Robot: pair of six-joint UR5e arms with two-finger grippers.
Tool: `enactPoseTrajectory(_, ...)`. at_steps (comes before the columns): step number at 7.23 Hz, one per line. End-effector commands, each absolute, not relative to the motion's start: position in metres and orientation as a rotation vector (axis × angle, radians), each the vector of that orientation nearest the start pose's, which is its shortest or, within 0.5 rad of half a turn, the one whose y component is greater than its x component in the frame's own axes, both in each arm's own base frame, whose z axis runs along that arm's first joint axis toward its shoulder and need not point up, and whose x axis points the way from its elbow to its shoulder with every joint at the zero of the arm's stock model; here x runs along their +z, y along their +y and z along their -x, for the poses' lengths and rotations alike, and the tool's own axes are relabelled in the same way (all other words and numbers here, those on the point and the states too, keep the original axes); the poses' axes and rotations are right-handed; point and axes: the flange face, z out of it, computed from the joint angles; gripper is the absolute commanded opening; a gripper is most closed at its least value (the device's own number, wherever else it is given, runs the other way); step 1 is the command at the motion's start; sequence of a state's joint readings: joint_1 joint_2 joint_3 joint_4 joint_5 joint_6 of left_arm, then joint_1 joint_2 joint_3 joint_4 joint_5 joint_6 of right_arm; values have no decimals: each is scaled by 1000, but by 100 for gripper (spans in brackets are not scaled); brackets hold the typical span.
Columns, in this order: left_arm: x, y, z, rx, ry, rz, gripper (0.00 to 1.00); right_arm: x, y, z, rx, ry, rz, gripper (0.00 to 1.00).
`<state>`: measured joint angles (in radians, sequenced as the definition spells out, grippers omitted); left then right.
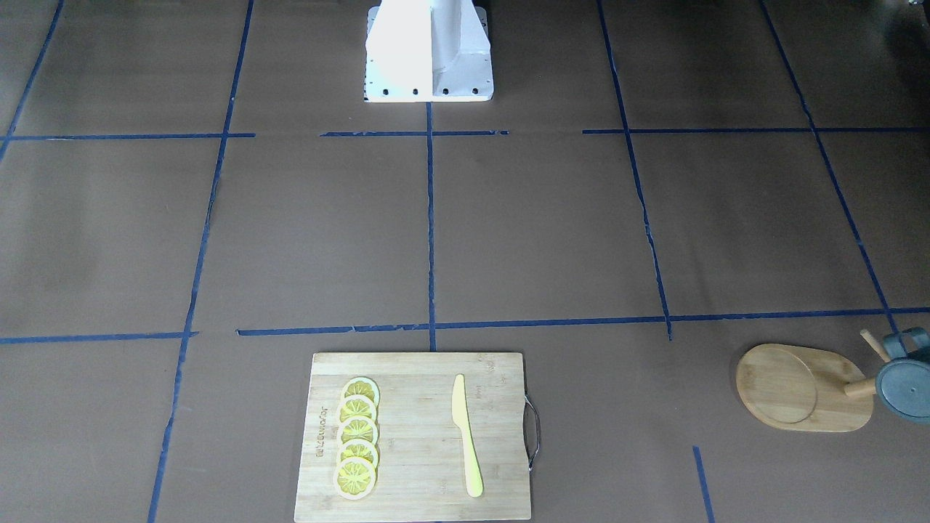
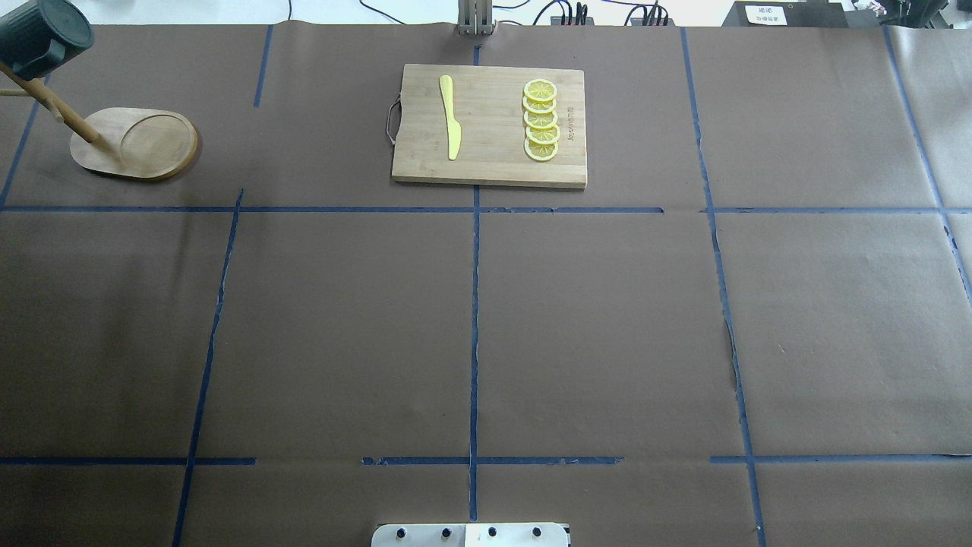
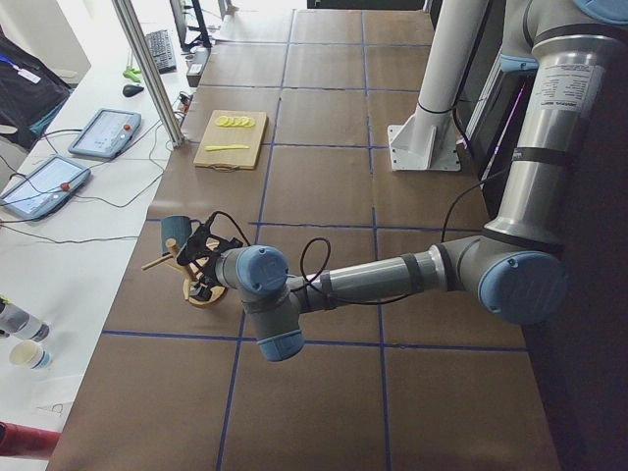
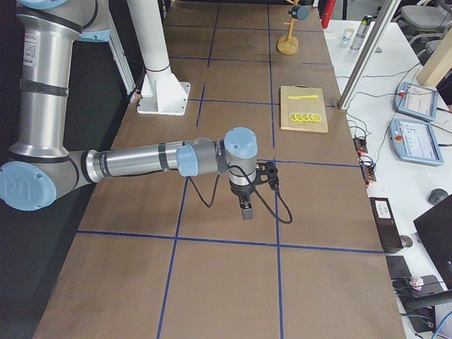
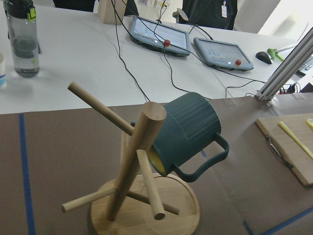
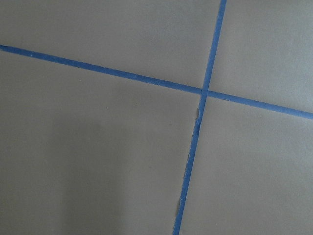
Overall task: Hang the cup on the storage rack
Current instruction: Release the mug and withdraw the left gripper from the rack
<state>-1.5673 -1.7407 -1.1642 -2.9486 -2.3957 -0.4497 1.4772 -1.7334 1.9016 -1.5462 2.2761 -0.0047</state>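
The cup (image 5: 188, 129), dark teal and ribbed with a yellow inside, sits tilted high on the storage rack (image 5: 142, 161), its mouth toward the post and its handle hanging free below. I cannot tell how the peg holds it. Cup (image 2: 42, 34) and rack (image 2: 140, 144) stand at the table's far left corner, also in the front view, cup (image 1: 904, 381) and rack base (image 1: 792, 388). My left gripper (image 3: 201, 257) shows only in the exterior left view, close beside the rack; I cannot tell whether it is open or shut. My right gripper (image 4: 245, 208) points down over bare table, state unclear.
A bamboo cutting board (image 2: 493, 163) with several lemon slices (image 2: 541, 121) and a yellow knife (image 2: 449, 118) lies at the far middle. The robot's white base (image 1: 429, 51) stands at the near edge. A bottle (image 5: 22, 39) and tablets (image 5: 159, 36) are on the side table beyond the rack.
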Motion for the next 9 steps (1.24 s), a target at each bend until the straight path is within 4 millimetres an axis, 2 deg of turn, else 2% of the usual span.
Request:
enactPoseTrajectory(1, 629, -576, 67, 220, 701, -845, 100, 571, -435, -28, -163, -712, -154, 100)
enactPoseTrajectory(2, 635, -584, 71, 256, 619, -763, 100, 572, -435, -28, -163, -711, -153, 100)
enactPoseTrajectory(3, 627, -592, 73, 300, 539, -657, 100, 572, -435, -28, -163, -711, -153, 100)
enactPoseTrajectory(4, 613, -592, 76, 318, 495, -529, 100, 572, -435, -28, -163, -711, -153, 100)
enactPoseTrajectory(5, 615, -584, 85, 296, 467, -376, 100, 576, -435, -28, -160, -711, -146, 100)
enactPoseTrajectory(6, 632, -565, 84, 238, 509, -194, 100, 579, -435, -28, -158, -713, -140, 100)
enactPoseTrajectory(7, 642, -553, 76, 139, 628, -93, 100, 580, -435, -28, -158, -711, -138, 100)
enactPoseTrajectory(8, 666, -520, 67, -53, 766, 16, 100, 581, -435, -28, -158, -710, -137, 100)
enactPoseTrajectory(9, 665, -503, 66, -92, 768, 11, 100, 580, -435, -28, -158, -711, -136, 100)
